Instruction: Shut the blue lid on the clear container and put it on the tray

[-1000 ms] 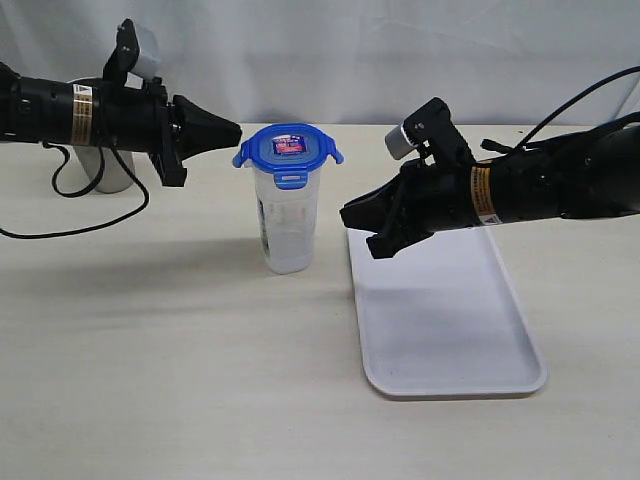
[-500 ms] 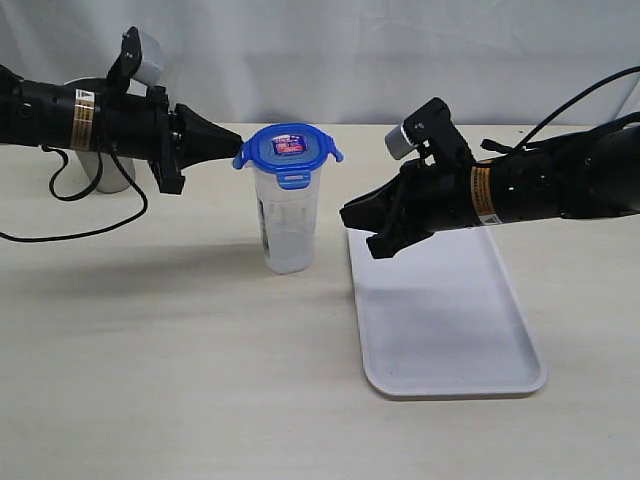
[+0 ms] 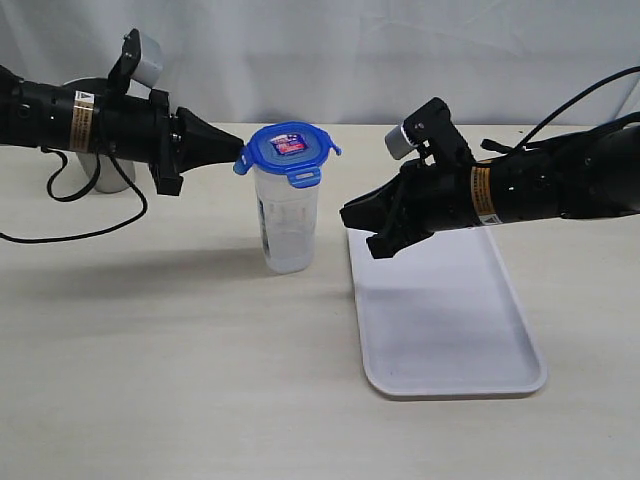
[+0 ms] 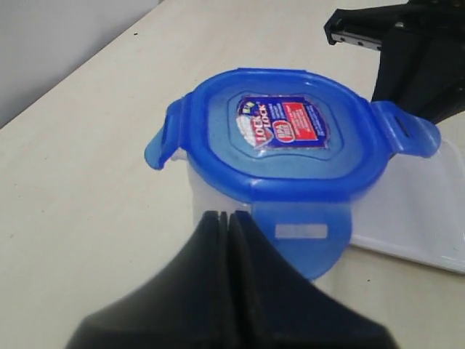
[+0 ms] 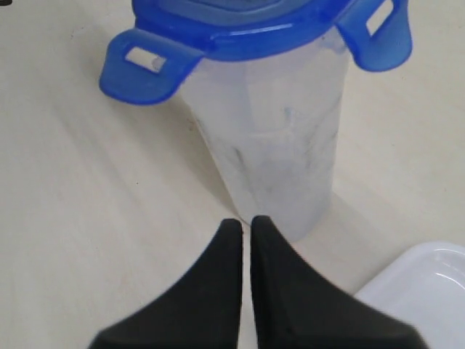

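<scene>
- Pale tabletop (image 3: 150, 390) fills the lower frame.
- The flat white rectangular plastic tray (image 3: 450, 345) lies right of centre. The container is not on it.
- The tall narrow clear plastic container (image 3: 288, 232) stands upright at frame centre on the tabletop. It is just left of the tray and not touching it.
- The small bright blue rounded-square plastic lid (image 3: 288, 148) sits on the container's mouth, sticker up and slightly askew.
- The three flaps (image 4: 163, 134) in view splay outward and none is folded down. The fourth is hidden.

Progress, as judged: the lid is seated but not snapped shut. Latching the flaps and moving the container to the tray both remain.

Tools:
- The left gripper (image 3: 240, 151) reaches in from the upper left with its jaws pressed together and holds nothing. Its tip is at the lid's left-hand flap, touching it or just beside it. The wrist view shows the tip right against that flap's edge.
- The right gripper (image 3: 350, 214) hangs right of centre above the tray's far end. Its jaws are closed to a sliver and it is empty. It points at the container wall but is clearly apart from it.
</scene>
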`<state>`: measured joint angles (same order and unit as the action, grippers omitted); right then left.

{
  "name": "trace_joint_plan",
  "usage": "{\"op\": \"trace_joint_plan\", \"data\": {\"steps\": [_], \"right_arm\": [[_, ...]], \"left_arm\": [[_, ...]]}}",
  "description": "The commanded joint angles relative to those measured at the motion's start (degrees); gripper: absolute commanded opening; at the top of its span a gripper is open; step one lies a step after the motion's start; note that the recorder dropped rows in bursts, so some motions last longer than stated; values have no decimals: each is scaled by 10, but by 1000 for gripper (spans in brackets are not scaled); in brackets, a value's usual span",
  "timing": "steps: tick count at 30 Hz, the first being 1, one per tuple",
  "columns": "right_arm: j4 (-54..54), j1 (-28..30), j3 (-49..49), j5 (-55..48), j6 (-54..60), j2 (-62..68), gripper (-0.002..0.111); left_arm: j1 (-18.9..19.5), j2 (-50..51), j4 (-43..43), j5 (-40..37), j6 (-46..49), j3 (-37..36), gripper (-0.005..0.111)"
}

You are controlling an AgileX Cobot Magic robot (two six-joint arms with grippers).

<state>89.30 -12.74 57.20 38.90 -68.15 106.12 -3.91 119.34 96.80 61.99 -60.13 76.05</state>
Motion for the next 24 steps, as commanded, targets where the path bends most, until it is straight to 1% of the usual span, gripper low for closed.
{"op": "trace_joint_plan", "data": {"steps": [1, 2, 3, 4, 6, 7, 8, 9, 11, 15, 18, 21, 23, 24], "right_arm": [[2, 0, 2, 2, 1, 0, 4], [1, 0, 2, 2, 1, -1, 4], [1, 0, 2, -1, 5, -3, 4], [1, 0, 2, -18, 9, -13, 4], [1, 0, 2, -63, 9, -39, 4], [-6, 0, 2, -76, 9, -51, 4], [-38, 0, 2, -66, 9, -60, 4], [-51, 0, 2, -24, 16, -60, 4], [-51, 0, 2, 19, 15, -60, 4], [-54, 0, 2, 16, -2, -66, 4], [-93, 0, 2, 56, 22, -65, 4], [-125, 0, 3, 60, 35, -68, 4], [-121, -1, 17, 57, 22, -69, 4], [-104, -4, 32, 50, -1, -69, 4]], "left_arm": [[-1, 1, -1, -38, -16, 0, 0], [-1, 1, -1, -66, -23, 0, 0], [-1, 1, -1, -79, -25, 0, 0], [0, 1, -1, -101, -28, 0, 0], [4, 1, 0, -118, -35, 0, 0], [5, 1, 0, -112, -35, 0, 0], [5, 1, -1, -99, -35, 0, 0], [5, 1, -1, -93, -35, 0, 0], [5, 1, -1, -93, -35, 0, 0], [5, 1, -1, -89, -35, 0, 0], [5, 1, -2, -89, -35, 0, 0], [5, 1, -2, -89, -35, 0, 0], [5, 1, -2, -89, -35, 0, 0], [5, 1, -2, -89, -35, 0, 0]]}}
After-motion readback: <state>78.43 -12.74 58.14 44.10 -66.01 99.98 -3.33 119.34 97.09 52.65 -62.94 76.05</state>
